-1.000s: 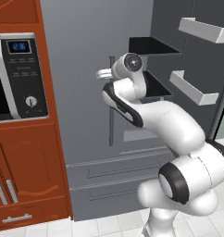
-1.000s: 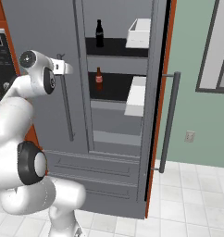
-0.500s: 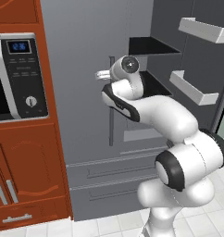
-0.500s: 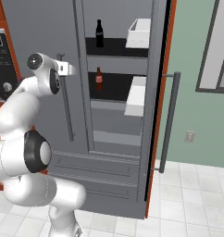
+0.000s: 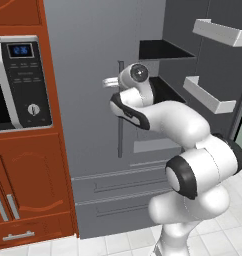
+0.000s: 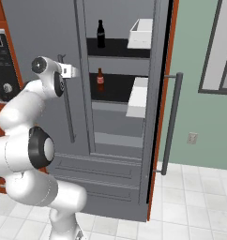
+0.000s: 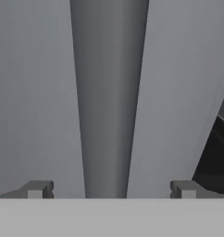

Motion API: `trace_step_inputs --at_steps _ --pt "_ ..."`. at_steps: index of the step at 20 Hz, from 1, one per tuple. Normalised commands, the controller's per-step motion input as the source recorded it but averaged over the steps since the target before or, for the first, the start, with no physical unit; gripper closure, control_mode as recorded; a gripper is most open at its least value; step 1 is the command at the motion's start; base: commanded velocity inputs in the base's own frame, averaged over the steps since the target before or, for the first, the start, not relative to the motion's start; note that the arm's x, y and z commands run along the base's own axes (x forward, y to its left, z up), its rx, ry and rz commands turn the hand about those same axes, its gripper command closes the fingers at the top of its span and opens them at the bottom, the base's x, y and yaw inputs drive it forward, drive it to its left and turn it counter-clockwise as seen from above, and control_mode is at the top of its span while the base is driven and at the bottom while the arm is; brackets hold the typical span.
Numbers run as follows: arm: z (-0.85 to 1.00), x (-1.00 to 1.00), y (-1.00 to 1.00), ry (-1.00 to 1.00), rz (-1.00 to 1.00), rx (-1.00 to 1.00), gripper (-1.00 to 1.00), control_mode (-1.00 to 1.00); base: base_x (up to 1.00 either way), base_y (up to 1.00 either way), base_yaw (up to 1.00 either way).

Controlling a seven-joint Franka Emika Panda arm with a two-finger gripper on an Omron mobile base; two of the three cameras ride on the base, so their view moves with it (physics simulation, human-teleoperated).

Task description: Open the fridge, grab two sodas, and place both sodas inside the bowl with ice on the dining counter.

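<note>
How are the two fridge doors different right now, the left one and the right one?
The left door is closed and flat; the right door is swung wide open, showing the shelves and two soda bottles. The left door's handle stands right in front of the open gripper, between its fingertips; the right door's handle stands clear of it. White bins show on the right door's inner side. Both are matte grey with thin vertical bar handles.

The white arm [image 5: 193, 150] reaches forward at chest height, fingers [image 7: 37, 189] spread wide apart, holding nothing
</note>
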Motion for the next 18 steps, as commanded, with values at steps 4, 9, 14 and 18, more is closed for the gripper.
trace_step_inputs --at_steps 4,9,14,18 --pt "-0.20 0.35 0.08 0.00 0.00 0.00 -1.00 -1.00 0.00 0.00 0.00" --pt "-0.22 0.35 0.01 0.00 0.00 0.01 1.00 -1.00 0.00 0.00 0.00" --pt "-0.10 0.19 0.14 0.00 0.01 0.02 1.00 -1.00 0.00 0.00 0.00" --pt "-0.15 -0.17 0.39 0.00 0.06 0.00 1.00 -1.00 0.00 0.00 0.00"
